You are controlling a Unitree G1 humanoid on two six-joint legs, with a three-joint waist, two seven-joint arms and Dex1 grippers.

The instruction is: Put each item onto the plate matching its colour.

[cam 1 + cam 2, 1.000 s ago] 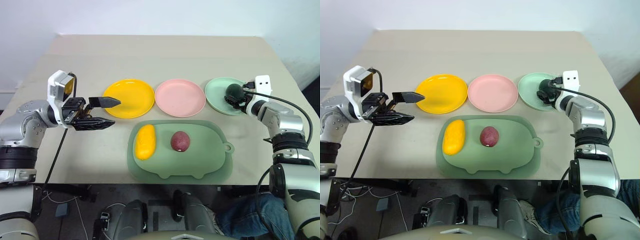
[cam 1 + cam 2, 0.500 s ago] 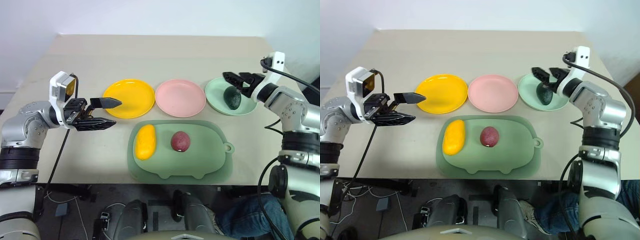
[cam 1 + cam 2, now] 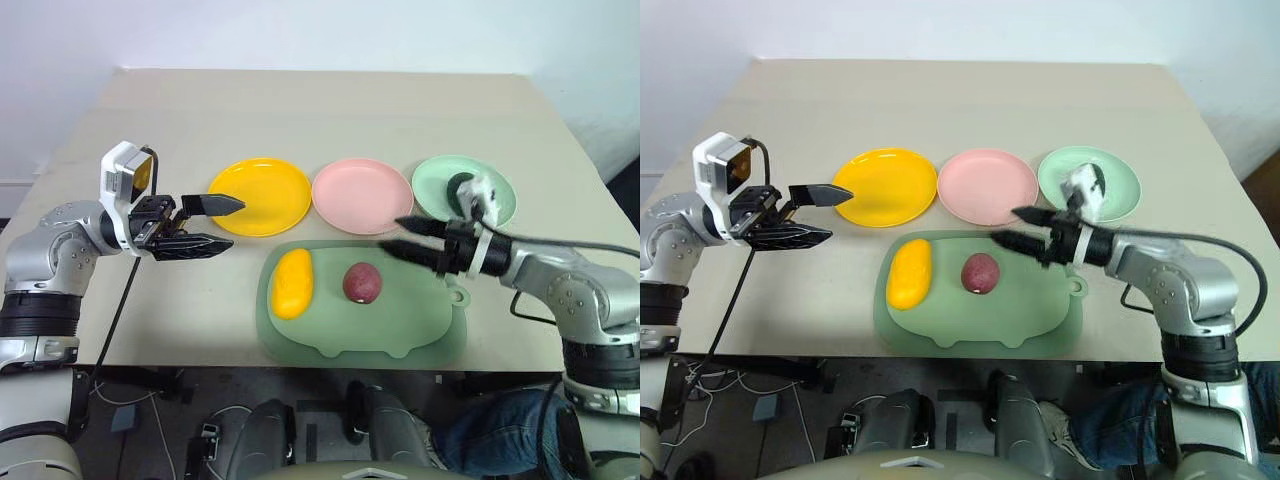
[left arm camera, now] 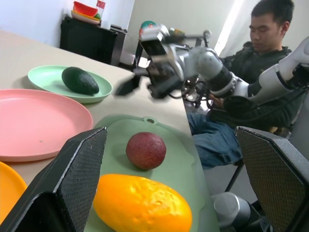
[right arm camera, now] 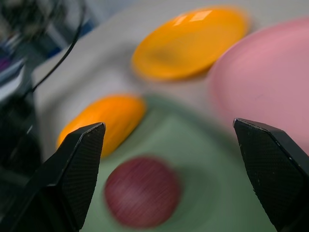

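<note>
Two black textured fingers [image 4: 82,169] of the left gripper rise from the lower corners of the frame, set wide apart with nothing between them. Between them, low in the frame, lies a yellow oblong mango-like fruit [image 4: 142,205] on a sage-green mat [image 4: 181,159], with a round dark-red fruit [image 4: 146,150] just above it on the same mat. At the left edge sits a round shallow pink plastic plate [image 4: 38,121]; above it, a mint-green plate [image 4: 43,77] holds a dark green avocado [image 4: 80,80]. At upper centre the right gripper [image 4: 131,83] reaches in with its fingers parted, empty. A seated person in a dark top [image 4: 251,63] occupies the upper right.
</note>
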